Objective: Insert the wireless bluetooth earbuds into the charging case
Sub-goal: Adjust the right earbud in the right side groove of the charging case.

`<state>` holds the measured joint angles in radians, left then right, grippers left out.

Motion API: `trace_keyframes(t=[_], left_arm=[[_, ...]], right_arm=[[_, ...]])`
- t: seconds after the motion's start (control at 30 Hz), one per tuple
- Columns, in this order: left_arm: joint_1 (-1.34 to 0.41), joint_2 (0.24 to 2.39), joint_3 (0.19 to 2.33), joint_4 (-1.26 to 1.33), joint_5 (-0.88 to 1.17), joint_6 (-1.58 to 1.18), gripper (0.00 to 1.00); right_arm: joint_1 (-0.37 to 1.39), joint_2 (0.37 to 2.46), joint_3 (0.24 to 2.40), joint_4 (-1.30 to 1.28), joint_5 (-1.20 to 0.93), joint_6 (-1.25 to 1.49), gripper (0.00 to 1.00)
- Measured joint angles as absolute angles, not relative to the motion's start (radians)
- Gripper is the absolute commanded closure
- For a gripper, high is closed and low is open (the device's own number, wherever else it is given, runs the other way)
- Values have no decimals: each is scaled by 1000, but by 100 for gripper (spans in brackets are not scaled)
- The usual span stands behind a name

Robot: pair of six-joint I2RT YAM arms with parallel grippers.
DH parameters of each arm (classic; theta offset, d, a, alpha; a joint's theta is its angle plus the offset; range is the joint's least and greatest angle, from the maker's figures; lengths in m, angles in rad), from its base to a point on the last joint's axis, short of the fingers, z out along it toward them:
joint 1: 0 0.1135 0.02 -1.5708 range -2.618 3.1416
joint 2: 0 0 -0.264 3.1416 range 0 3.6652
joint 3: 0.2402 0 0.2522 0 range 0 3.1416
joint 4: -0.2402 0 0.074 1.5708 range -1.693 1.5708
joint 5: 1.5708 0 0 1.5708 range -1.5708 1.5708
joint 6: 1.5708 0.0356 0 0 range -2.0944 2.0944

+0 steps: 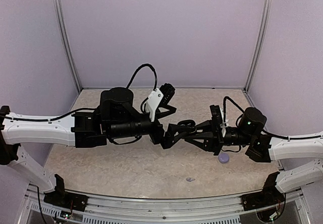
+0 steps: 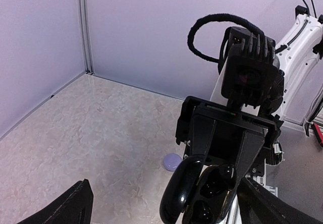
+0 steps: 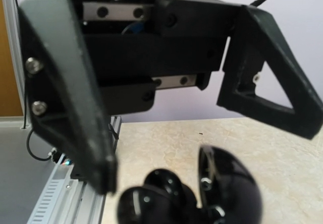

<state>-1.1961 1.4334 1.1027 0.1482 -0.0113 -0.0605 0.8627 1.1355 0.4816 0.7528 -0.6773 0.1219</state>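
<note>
A glossy black charging case [image 1: 185, 124] is held open above the table's middle, where both grippers meet. My right gripper [image 1: 196, 134] is shut on it; in the left wrist view its fingers [image 2: 251, 151] flank the case [image 2: 212, 196], whose lid [image 2: 177, 193] hangs open. Glossy black rounded shapes fill its two wells; I cannot tell buds from empty wells. My left gripper [image 1: 177, 131] is open, its jaws wide apart on either side of the case without touching it. One tiny lavender earbud [image 1: 190, 179] lies on the table near the front edge. The other buds are not in view.
A round lavender case [image 1: 223, 158] lies shut on the table under the right arm and also shows in the left wrist view [image 2: 172, 161]. Lavender walls close the back and both sides. A metal rail [image 1: 161, 206] runs along the near edge.
</note>
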Motion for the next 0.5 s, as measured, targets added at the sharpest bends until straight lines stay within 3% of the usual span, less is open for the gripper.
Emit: trace_keyframes(t=[0.5], left_arm=[[-1191, 1455, 1106, 144, 18, -66, 3]], right_arm=[[863, 1144, 482, 753, -687, 123, 100]])
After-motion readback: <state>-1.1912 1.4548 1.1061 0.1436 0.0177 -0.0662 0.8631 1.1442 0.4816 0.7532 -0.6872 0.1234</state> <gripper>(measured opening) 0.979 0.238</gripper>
